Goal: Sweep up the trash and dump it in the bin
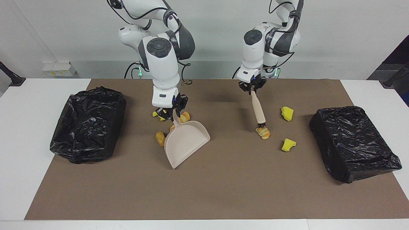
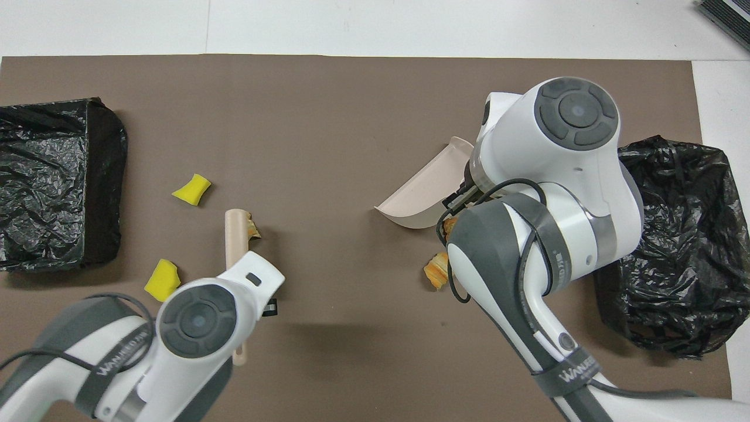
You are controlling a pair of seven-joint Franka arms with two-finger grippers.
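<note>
Brush (image 1: 258,110) hangs bristles-down above a striped trash piece (image 1: 263,132) from left claw (image 1: 252,90); right claw (image 1: 173,110) clamps dustpan (image 1: 185,142) handle

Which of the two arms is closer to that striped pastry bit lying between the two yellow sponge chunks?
The left one. Its tool holds a beige brush whose bristles hover above the striped pastry bit. The right tool grips a beige dustpan toward the right arm's end.
</note>
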